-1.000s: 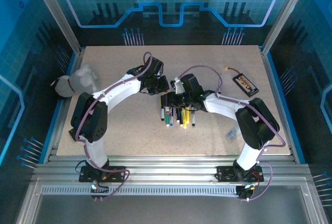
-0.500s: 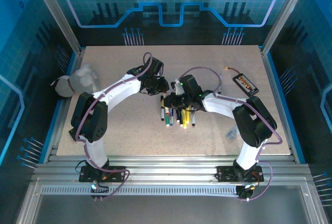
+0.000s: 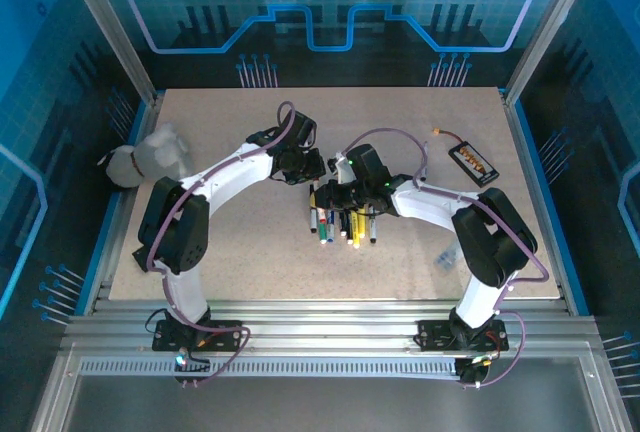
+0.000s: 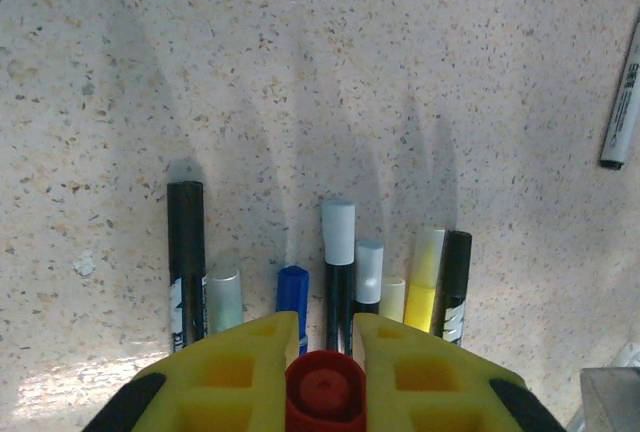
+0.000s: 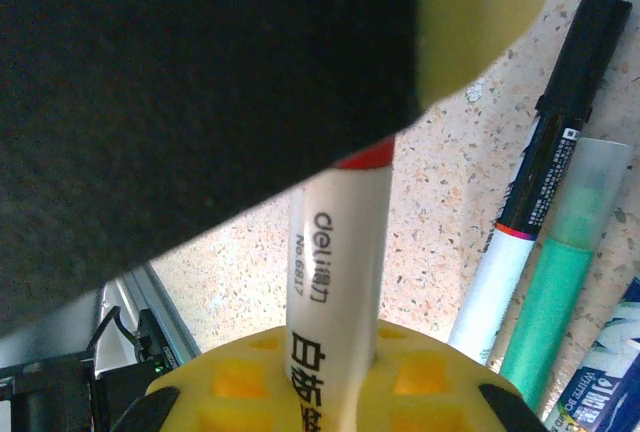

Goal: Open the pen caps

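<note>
Red cap (image 4: pixel 324 398) gripped by left pincer (image 4: pixel 325 344), white pen (image 5: pixel 336 252) by right pincer (image 5: pixel 335 357), markers (image 4: pixel 338 252) below.

Speckled table (image 3: pixel 230 152) — pens (image 3: pixel 340 224), black device (image 3: pixel 473 162)

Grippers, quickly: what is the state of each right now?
The left gripper is shut on the red pen cap.
The right gripper is shut on the white marker pen.

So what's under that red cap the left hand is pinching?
A row of pens lies on the table below the red cap; the cap and the left hand's yellow fingers cover their near ends.
</note>
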You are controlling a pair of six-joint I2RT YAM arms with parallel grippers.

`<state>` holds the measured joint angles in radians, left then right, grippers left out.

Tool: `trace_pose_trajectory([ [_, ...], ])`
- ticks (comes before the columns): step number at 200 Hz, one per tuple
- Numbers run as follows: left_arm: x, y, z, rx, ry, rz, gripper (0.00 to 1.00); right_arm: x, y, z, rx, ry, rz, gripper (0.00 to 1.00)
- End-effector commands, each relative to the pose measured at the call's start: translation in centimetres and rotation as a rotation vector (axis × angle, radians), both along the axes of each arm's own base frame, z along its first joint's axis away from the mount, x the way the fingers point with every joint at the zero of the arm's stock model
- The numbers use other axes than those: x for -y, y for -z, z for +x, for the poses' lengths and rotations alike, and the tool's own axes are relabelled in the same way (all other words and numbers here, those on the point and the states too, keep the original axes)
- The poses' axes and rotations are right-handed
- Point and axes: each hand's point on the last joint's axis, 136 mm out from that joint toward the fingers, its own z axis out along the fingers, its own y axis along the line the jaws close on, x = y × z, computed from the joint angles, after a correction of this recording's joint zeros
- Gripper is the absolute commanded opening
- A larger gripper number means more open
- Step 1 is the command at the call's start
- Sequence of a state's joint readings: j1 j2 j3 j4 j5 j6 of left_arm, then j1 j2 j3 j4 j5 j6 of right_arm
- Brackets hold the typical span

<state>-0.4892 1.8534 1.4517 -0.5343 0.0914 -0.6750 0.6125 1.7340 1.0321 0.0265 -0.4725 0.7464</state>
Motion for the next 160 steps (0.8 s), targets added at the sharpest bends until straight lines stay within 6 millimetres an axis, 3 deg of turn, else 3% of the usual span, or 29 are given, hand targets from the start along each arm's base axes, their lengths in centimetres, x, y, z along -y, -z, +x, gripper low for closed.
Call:
trace_pose_trajectory([
  [1, 0.0, -0.1, 0.7, 0.012, -0.001, 0.029, 0.00, -1.5, -2.4, -0.8, 0.053, -0.072, 0.053, 0.00],
  [22, -1.7, -0.8, 2.9, 0.065, -0.044, 0.068, 0.00, -1.5, -1.4, -3.4, -0.014, -0.126, 0.048, 0.00],
  [58, -7.2, -4.1, 10.5, 0.133, -0.176, 0.079, 0.00, -0.3, 0.0, -16.6, -0.181, -0.342, -0.004, 0.00],
  [74, -7.5, -5.4, 12.1, 0.153, -0.171, 0.105, 0.00, 0.1, -0.8, -18.6, -0.170, -0.343, -0.016, 0.00],
  [86, -6.9, -5.8, 12.4, 0.160, -0.159, 0.094, 0.00, 0.6, -1.5, -18.0, -0.123, -0.320, -0.028, 0.00],
  [104, -6.9, -5.3, 12.1, 0.146, -0.153, 0.104, 0.00, 2.0, -2.5, -14.9, -0.057, -0.220, -0.050, 0.00],
  [130, -8.9, -3.2, 10.8, 0.101, -0.158, 0.197, 0.00, 6.8, -2.7, -7.6, 0.052, -0.011, -0.243, 0.00],
  [160, -12.1, -0.8, 9.5, 0.048, -0.163, 0.327, 0.00, 13.5, -1.5, 0.2, 0.099, 0.196, -0.499, 0.00],
])
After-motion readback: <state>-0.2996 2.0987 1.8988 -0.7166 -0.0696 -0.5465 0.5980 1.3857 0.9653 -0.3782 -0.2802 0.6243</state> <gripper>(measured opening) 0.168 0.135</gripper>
